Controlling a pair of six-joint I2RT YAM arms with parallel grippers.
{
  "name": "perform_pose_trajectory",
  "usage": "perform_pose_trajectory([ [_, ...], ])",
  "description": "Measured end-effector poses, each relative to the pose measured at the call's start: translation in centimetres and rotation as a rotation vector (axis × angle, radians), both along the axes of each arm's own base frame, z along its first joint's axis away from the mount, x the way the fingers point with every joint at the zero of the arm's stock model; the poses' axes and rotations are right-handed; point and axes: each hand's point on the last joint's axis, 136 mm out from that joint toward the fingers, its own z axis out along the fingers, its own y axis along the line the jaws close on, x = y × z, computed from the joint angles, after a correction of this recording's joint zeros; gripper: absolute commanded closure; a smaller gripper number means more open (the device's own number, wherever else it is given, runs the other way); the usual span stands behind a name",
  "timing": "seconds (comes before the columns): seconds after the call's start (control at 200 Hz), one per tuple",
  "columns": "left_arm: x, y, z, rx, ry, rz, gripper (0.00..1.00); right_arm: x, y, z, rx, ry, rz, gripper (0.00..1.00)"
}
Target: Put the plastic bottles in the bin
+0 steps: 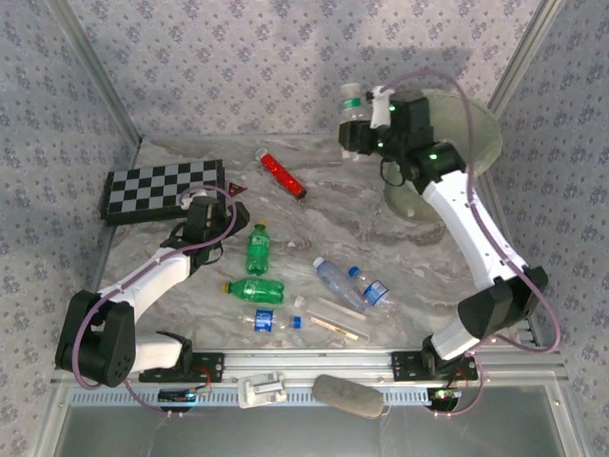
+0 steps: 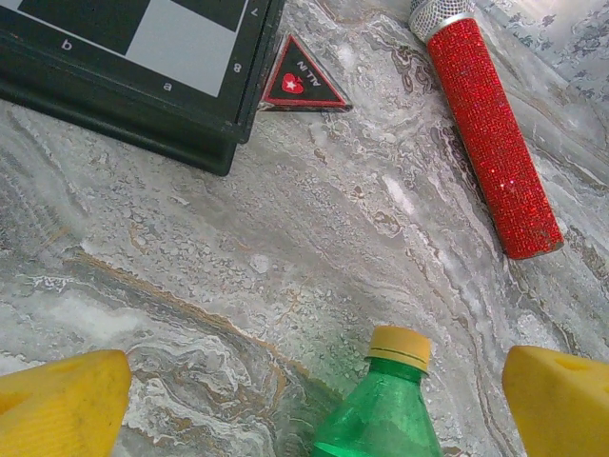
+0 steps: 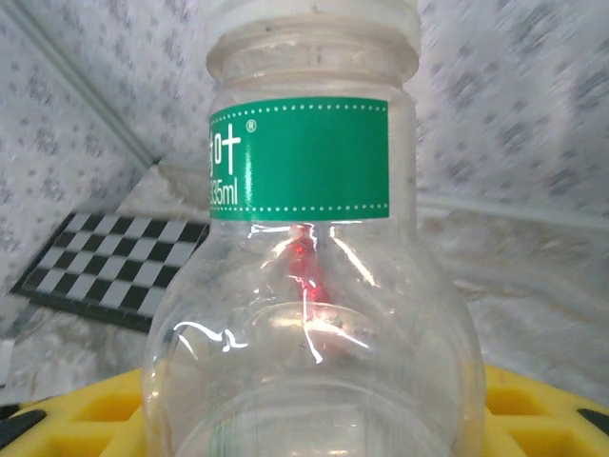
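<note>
My right gripper (image 1: 360, 133) is shut on a clear plastic bottle (image 1: 353, 107) with a green label, held high just left of the pale-green bin (image 1: 476, 133). In the right wrist view that bottle (image 3: 314, 314) stands between my yellow fingers (image 3: 538, 409). My left gripper (image 1: 217, 227) is open low over the table, with a green-tinted, yellow-capped bottle (image 2: 385, 405) lying between its yellow fingers (image 2: 67, 405), untouched. That green bottle (image 1: 257, 249), a second green one (image 1: 253, 288) and several clear bottles (image 1: 338, 281) lie mid-table.
A black-and-white chequered board (image 1: 164, 188) lies at the back left, with a small triangular tag (image 2: 303, 84) by its corner. A red glittery tube (image 1: 283, 174) lies behind the bottles. A clear stick-like item (image 1: 335, 319) rests near the front rail.
</note>
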Motion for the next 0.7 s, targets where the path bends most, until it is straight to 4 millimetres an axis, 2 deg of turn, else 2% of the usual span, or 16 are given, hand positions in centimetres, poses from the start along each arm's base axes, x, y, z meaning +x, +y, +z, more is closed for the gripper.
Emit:
perform_pose_trajectory([
  [0.175,0.0,0.0,0.0,0.002,0.000,-0.001,0.00,0.8,-6.4,2.2,-0.018,-0.064,-0.157,0.51],
  [0.325,0.0,0.0,-0.1,0.003,0.001,-0.001,0.00,1.8,-11.3,2.4,-0.064,-0.081,-0.298,0.51],
  [0.465,0.0,0.0,-0.3,0.006,0.008,-0.002,0.00,2.3,-15.0,2.4,-0.087,-0.093,-0.400,0.51],
  [0.59,0.0,0.0,-0.4,0.006,0.010,-0.002,0.00,3.2,-17.7,1.7,-0.115,-0.084,-0.475,0.51],
  [0.705,0.0,-0.1,-0.7,0.010,0.017,-0.007,0.00,4.7,-18.9,-0.9,-0.143,-0.025,-0.508,0.50],
])
